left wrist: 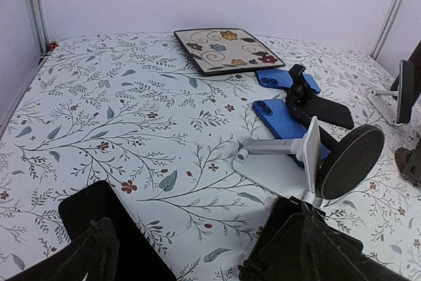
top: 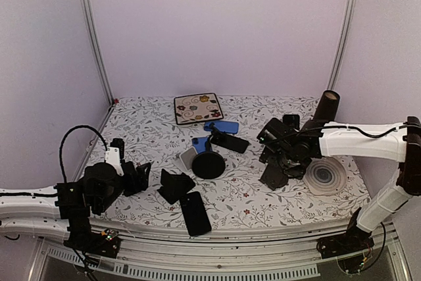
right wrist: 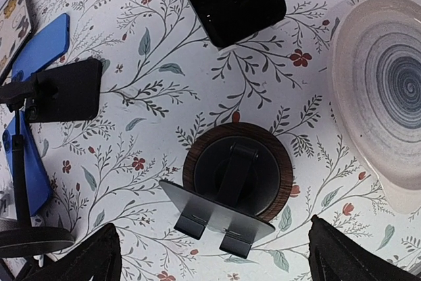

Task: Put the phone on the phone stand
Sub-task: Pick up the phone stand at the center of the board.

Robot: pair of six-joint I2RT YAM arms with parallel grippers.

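Reaching in from the right edge of the overhead view, the right arm [top: 358, 140] is holding its white forearm almost level above the flower-printed tablecloth [top: 148, 129]. Its wrist is bending so that the right gripper [right wrist: 212, 228] is pointing down at the cloth. Its fingers [right wrist: 79, 258] are standing spread wide in the lower corners of the wrist view, gripping nothing. A round wood-rimmed phone stand with a black metal cradle [right wrist: 237, 179] is sitting on the cloth between them in that view. A grey spiral-patterned ceramic plate [right wrist: 385, 90] is lying just beside the stand, at the right edge of the frame.

The left arm [top: 26, 205] is lying folded low at the lower left of the overhead view. Its left gripper [top: 139, 176] is aiming toward the middle of the cloth, fingers [left wrist: 82, 258] parted wide and empty. A flat black phone [top: 195, 213] is lying at the bottom centre of the overhead view, near the cloth's front edge. It is sitting apart from both grippers.
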